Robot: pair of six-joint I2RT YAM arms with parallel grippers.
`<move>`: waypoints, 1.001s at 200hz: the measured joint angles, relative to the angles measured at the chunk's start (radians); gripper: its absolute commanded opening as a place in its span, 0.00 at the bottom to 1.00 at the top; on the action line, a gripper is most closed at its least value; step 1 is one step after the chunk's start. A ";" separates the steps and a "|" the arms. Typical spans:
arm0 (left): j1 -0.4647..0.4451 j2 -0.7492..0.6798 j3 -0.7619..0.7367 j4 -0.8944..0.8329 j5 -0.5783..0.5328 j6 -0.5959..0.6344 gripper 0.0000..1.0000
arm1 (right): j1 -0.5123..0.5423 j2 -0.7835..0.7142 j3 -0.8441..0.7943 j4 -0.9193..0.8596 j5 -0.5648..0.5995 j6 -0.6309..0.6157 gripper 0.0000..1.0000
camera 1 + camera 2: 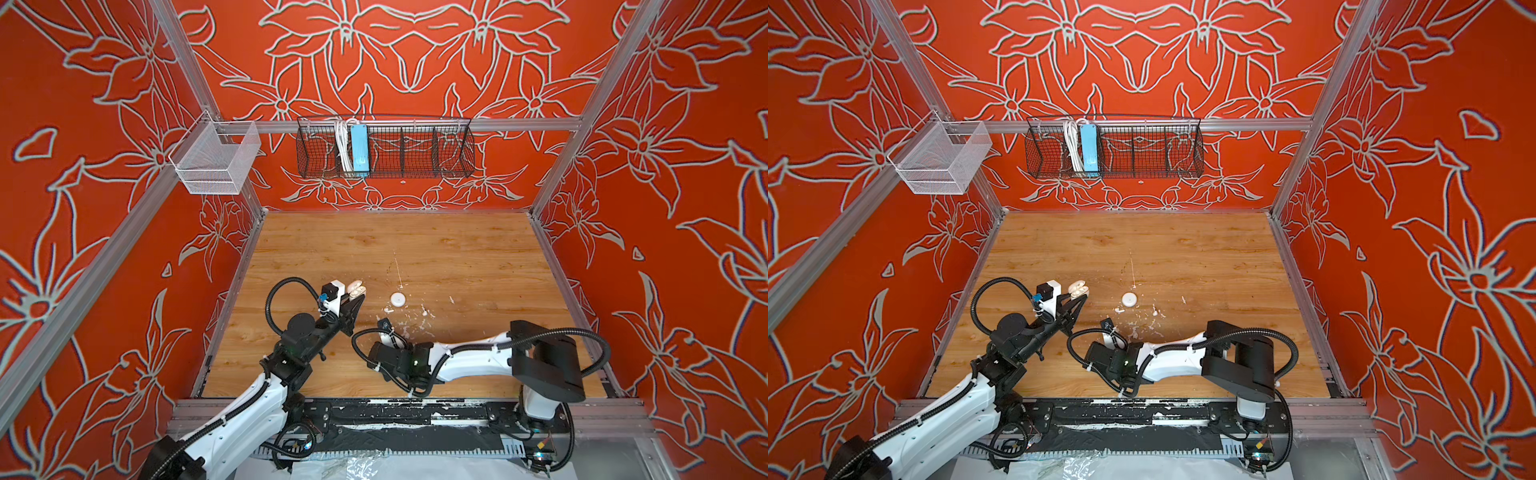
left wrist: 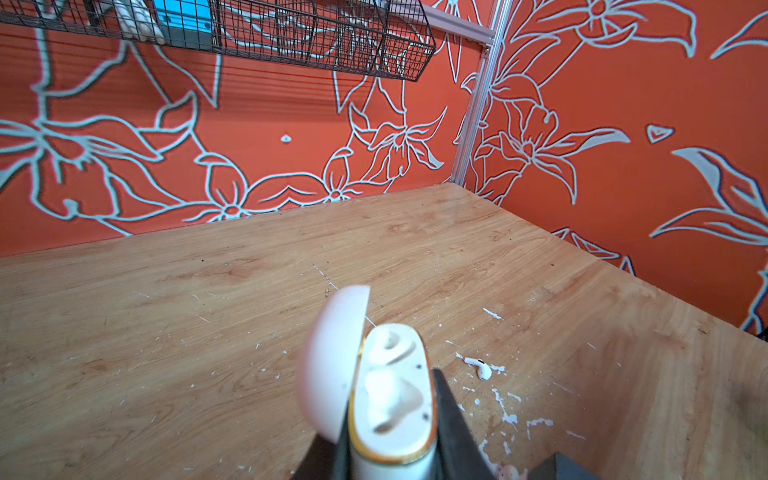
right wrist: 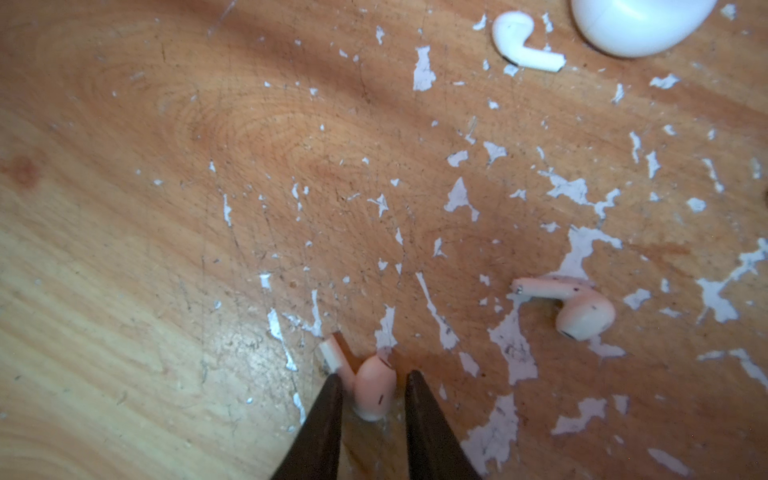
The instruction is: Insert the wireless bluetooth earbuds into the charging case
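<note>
My left gripper (image 2: 390, 405) is shut on the charging case (image 2: 392, 415), a white case whose lid (image 2: 332, 361) stands open, showing two empty wells. In both top views the case (image 1: 356, 289) (image 1: 1077, 289) is held above the table's left half. In the right wrist view my right gripper (image 3: 374, 374) is down at the table with its jaws on either side of a pale earbud (image 3: 374, 392). One finger touches its stem, and a small gap remains on the other side. A second earbud (image 3: 582, 311) lies apart on the wood.
A round white case (image 1: 397, 299) (image 3: 640, 20) lies mid-table with a white earbud (image 3: 519, 45) (image 2: 480, 368) beside it. White paint flecks (image 3: 457, 199) cover the wood here. A black wire basket (image 1: 384, 151) and a white mesh basket (image 1: 214, 160) hang on the walls.
</note>
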 measured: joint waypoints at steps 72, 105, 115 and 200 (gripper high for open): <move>0.000 -0.004 0.000 0.000 0.000 0.000 0.00 | 0.001 -0.026 -0.029 -0.039 0.034 -0.003 0.34; 0.000 -0.005 0.000 -0.001 0.000 0.000 0.00 | 0.002 -0.028 -0.033 -0.043 0.045 -0.002 0.34; 0.000 -0.006 0.000 -0.001 0.000 0.000 0.00 | 0.002 -0.028 -0.033 -0.044 0.047 -0.002 0.34; 0.000 -0.020 0.000 -0.003 0.000 0.000 0.00 | -0.006 -0.013 -0.024 -0.080 0.127 0.006 0.34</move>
